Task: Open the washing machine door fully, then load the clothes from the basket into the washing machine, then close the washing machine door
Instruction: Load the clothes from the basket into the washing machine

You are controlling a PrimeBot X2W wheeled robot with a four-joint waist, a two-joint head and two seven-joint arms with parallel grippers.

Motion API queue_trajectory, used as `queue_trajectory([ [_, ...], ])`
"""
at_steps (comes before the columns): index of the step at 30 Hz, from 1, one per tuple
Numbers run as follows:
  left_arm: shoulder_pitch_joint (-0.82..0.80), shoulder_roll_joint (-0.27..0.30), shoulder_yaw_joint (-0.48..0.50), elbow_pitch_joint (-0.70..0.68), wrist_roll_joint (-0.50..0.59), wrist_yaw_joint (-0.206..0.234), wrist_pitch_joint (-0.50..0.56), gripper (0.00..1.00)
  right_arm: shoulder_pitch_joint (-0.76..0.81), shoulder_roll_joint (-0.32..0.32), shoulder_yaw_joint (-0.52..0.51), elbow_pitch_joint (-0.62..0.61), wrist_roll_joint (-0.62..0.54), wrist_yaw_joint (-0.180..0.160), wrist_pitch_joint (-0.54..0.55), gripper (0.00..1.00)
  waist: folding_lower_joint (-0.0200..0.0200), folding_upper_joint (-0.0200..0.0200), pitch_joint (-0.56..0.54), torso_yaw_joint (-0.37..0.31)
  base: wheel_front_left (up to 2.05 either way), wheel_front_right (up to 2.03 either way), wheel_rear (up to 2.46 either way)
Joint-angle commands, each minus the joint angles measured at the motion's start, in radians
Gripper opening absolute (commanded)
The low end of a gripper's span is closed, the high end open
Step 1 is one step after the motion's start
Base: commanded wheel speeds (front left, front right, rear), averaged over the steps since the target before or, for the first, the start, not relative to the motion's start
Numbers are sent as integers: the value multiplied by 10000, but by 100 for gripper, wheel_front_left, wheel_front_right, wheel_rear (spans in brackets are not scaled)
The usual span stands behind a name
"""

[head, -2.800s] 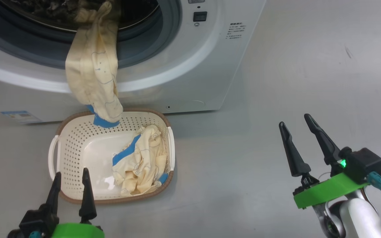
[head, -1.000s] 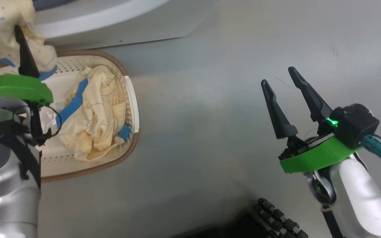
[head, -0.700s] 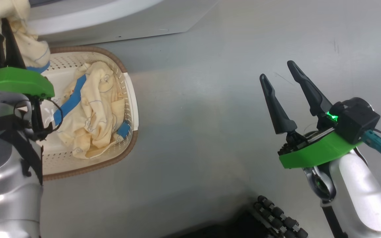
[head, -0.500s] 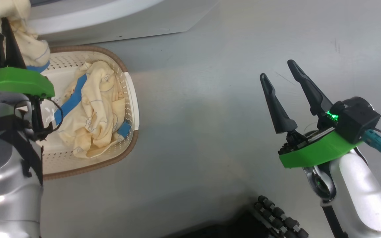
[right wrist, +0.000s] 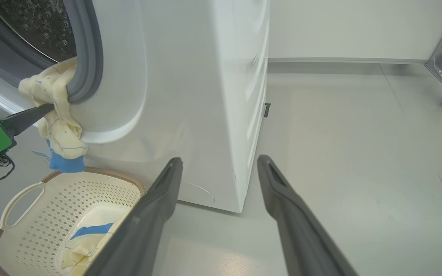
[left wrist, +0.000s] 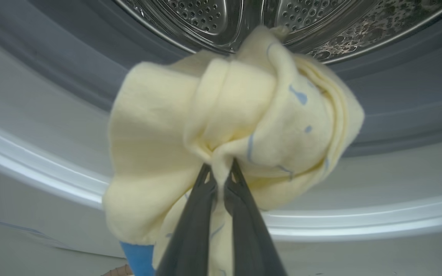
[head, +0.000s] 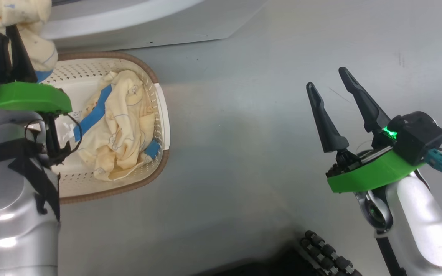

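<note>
Two cream-yellow garments are in sight. The hanging garment [left wrist: 244,107] spills out of the washing machine [right wrist: 205,76]. It is draped over the grey seal [right wrist: 88,50] at the lower edge of the opening. Its upper end reaches up to the lip of the perforated steel drum [left wrist: 205,15]. Its blue-cuffed lower end dangles down the machine's white front, just above the back rim of the basket [head: 90,71].

The left gripper [left wrist: 220,168] is in front of the machine's opening, below the drum's lip. Its two dark fingers are pinched together on a fold of the hanging garment, and the fabric bunches around the tips.

The basket stands on the grey floor [head: 244,153] just in front of the machine's base. The second garment [head: 117,126] lies crumpled inside it, in the end nearer the machine's front corner. A bright blue band runs across this garment and a blue patch shows at its edge. The part of the basket's white bottom farther from that corner is bare.

The right gripper [head: 326,76] is above bare floor, well apart from the machine and out past its front corner. Its fingers are spread wide with nothing between them. From its wrist view they point toward that corner and the machine's white side panel.
</note>
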Motion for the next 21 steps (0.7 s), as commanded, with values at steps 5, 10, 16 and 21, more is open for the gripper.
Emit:
queue_trajectory([
  [5, 303, 167, 141, -1020, 272, 45, -84, 0, 48, -98, 75, -308, 7, -29, -65, 100, 0, 0, -58, 91, 0, 0, 0],
  [10, 516, 127, -10, -1439, 443, 58, -84, 0, 101, -71, 33, -312, 7, -29, -65, 100, 0, 0, -132, 115, 0, 0, 0],
  [16, 654, 67, -285, -1932, 547, -11, -84, 0, 148, -6, 19, -310, 35, -29, -65, 100, 0, 0, -228, 95, 0, 0, 0],
  [21, 452, 116, -461, -2334, 645, -35, -84, 0, 176, 40, 68, -285, 48, -29, -65, 100, 0, 0, -297, 40, 0, 0, 0],
])
